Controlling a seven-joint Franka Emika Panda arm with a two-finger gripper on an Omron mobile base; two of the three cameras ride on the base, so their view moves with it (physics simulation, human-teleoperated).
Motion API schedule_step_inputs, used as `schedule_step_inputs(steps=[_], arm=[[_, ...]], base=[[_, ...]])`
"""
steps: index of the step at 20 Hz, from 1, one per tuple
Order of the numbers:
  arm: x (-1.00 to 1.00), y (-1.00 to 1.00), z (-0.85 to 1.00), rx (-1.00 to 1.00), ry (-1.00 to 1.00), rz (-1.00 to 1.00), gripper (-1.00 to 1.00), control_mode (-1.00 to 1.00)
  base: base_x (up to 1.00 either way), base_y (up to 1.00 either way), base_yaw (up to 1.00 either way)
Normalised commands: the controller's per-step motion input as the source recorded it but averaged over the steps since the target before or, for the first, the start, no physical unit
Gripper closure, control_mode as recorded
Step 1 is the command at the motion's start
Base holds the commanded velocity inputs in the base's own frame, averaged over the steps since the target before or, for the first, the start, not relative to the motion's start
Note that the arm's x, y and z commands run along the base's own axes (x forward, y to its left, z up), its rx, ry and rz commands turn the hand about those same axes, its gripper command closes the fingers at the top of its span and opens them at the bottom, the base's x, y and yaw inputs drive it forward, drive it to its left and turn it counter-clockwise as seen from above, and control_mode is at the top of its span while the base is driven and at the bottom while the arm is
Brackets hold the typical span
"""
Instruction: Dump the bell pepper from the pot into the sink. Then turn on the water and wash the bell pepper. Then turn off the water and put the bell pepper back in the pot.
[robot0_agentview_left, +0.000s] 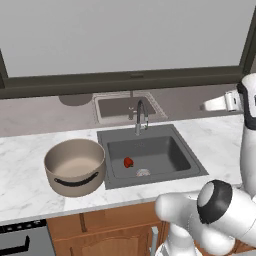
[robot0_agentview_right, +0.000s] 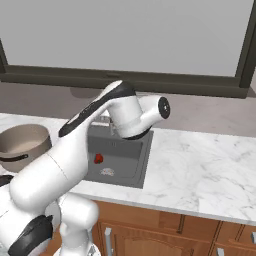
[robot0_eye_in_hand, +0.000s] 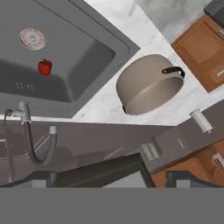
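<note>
Here, from left to right on my screens, I see the pot (robot0_agentview_left: 75, 166) upright on the marble counter (robot0_agentview_left: 25, 170), just beside the sink (robot0_agentview_left: 150, 155), and the bell pepper (robot0_agentview_left: 128, 162) on the basin floor near the round drain (robot0_agentview_left: 143, 172), below the faucet (robot0_agentview_left: 140, 116). My gripper looks down over them from well above with jaws wide and nothing between them.
</note>
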Motion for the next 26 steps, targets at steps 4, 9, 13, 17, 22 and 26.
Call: schedule_step_inputs(steps=[4,9,13,17,22,26], arm=[[-0.89,0.30,0.08,-0.08,0.24,-0.06,-1.00,-1.00],[-0.80,0.59,0.01,-0.15,0.18,-0.07,-1.00,-1.00],[-0.55,0.69,0.12,-0.18,0.19,-0.11,-1.00,-1.00],[-0.31,0.65,0.12,-0.16,0.24,-0.15,-1.00,-1.00],[-0.05,0.64,0.01,-0.09,0.27,-0.19,-1.00,-1.00],[0.00,0.52,0.00,-0.03,0.21,-0.08,-1.00,-1.00]], base=[[0.00,0.00,0.00],[0.00,0.00,0.00],[0.00,0.00,0.00],[0.00,0.00,0.00],[0.00,0.00,0.00],[0.00,0.00,0.00]])
